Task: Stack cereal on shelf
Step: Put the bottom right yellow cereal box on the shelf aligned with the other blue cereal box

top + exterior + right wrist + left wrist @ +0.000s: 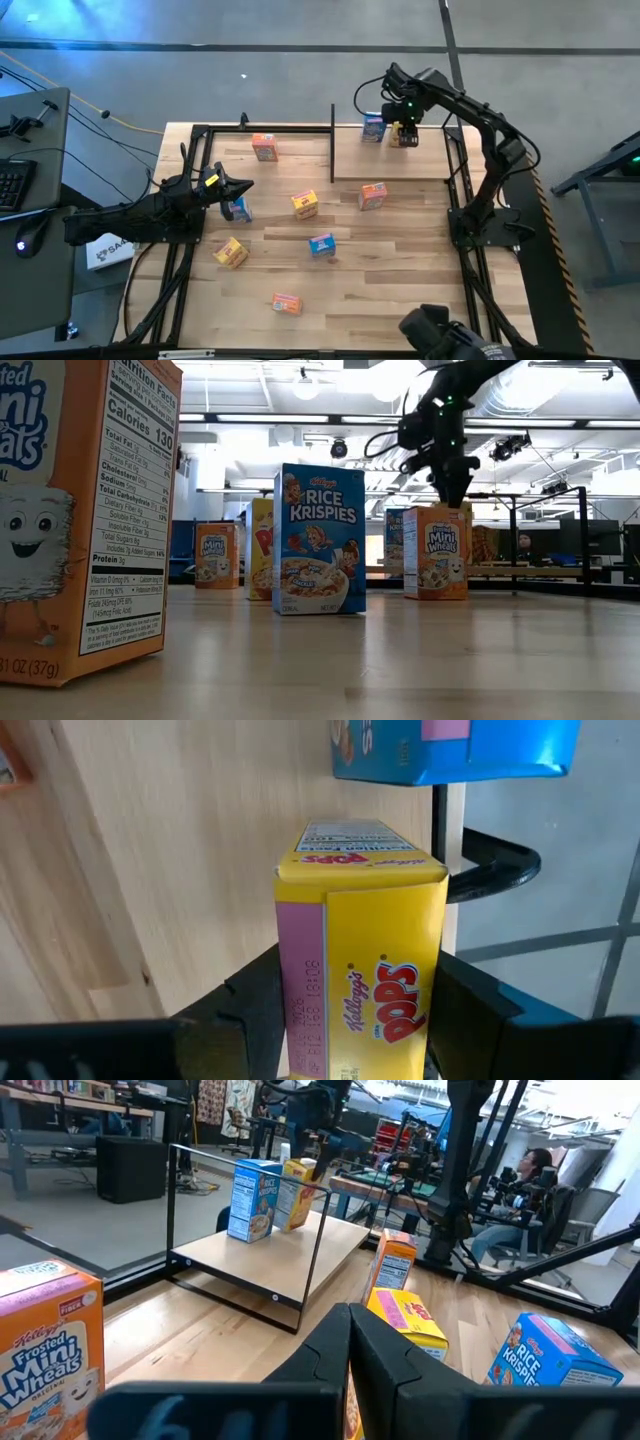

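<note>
Yellow Pops box (365, 970) clamped between right gripper (350, 1020) fingers on shelf (400, 160), left gripper (235, 186) fully closed, empty.

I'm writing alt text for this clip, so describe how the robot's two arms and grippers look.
Both arms are dark, jointed and slim, on black frame bases. The left arm carries a yellow tag near its gripper. The right arm has a looping black cable and a green light beside its gripper. The fingers are matte black and blocky.
</note>
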You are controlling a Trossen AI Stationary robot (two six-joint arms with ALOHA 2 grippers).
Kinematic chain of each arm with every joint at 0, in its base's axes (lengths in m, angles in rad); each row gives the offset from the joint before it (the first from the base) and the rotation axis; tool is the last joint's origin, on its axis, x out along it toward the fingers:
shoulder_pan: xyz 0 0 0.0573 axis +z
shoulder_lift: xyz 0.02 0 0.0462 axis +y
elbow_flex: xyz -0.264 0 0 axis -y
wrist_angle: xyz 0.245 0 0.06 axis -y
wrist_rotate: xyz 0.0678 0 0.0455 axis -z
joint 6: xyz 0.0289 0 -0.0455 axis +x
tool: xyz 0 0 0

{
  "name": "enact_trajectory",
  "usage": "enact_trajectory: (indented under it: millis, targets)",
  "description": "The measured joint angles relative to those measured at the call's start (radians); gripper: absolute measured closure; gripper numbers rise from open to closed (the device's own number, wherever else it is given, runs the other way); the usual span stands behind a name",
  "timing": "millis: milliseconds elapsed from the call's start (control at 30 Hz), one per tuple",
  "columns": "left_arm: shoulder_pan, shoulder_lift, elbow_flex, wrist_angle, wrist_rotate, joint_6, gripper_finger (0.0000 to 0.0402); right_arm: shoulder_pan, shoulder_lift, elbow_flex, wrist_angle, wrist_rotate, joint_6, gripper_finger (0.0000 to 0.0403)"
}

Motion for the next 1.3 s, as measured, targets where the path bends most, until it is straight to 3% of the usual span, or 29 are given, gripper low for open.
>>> enact_trajectory:
  millis: [300, 1300]
  targets:
    - [0.000, 0.000, 0.000, 0.000, 0.000, 0.000, 0.0401, 0.000, 0.009, 0.000, 0.041, 0.083, 0.001, 0.0222]
    - [0.000, 0.000, 0.000, 0.007, 0.000, -0.010, 0.0401, 0.001, 0.009, 0.000, 0.052, 0.067, 0.078, 0.0221]
